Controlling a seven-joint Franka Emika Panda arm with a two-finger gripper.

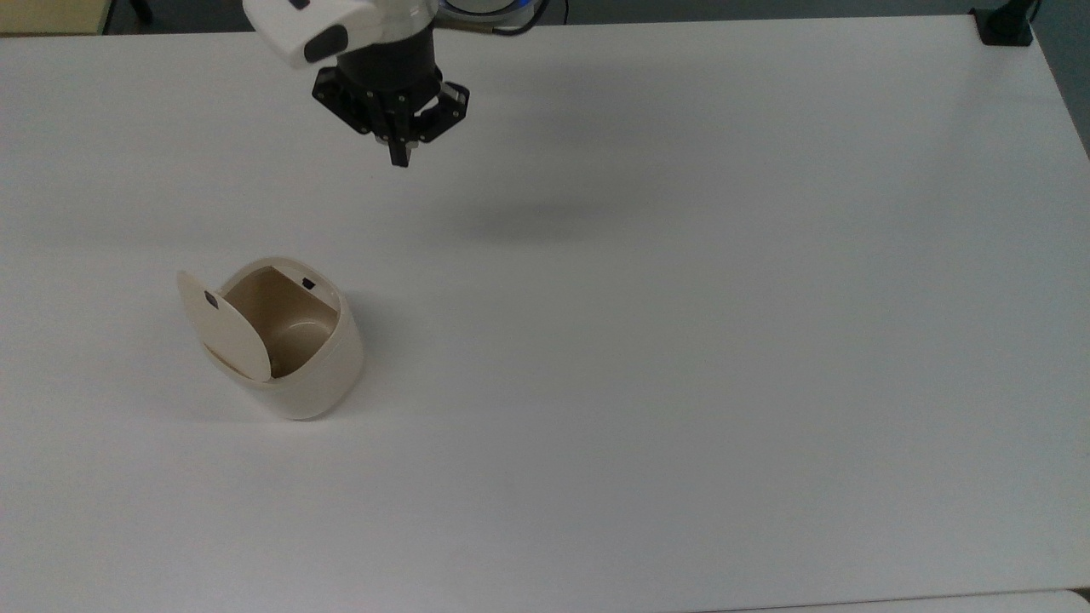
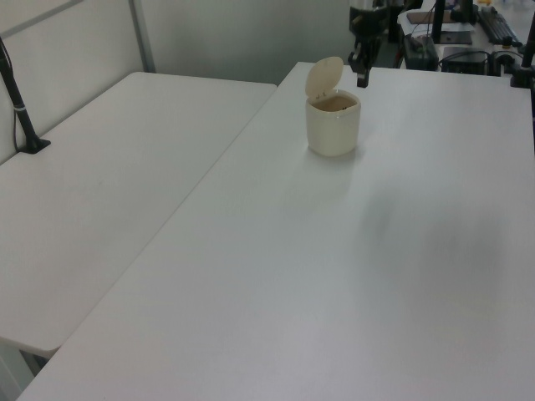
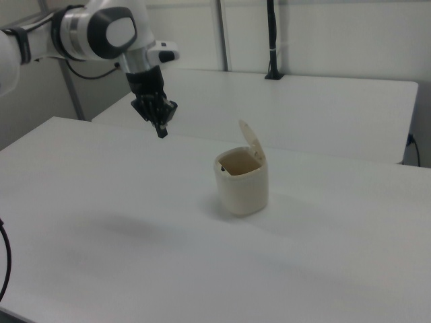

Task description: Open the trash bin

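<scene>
One small cream-beige plastic trash bin (image 1: 294, 358) stands on the white worktop (image 1: 681, 340), its flat rounded lid (image 1: 223, 325) swung upright, brown inside showing. Well apart from the bin, the black two-finger gripper (image 1: 398, 157) hangs above the worktop, fingers pressed together, holding nothing.

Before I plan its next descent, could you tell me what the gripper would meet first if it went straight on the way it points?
Probably the bare table: the gripper points down, apart from the trash bin.
</scene>
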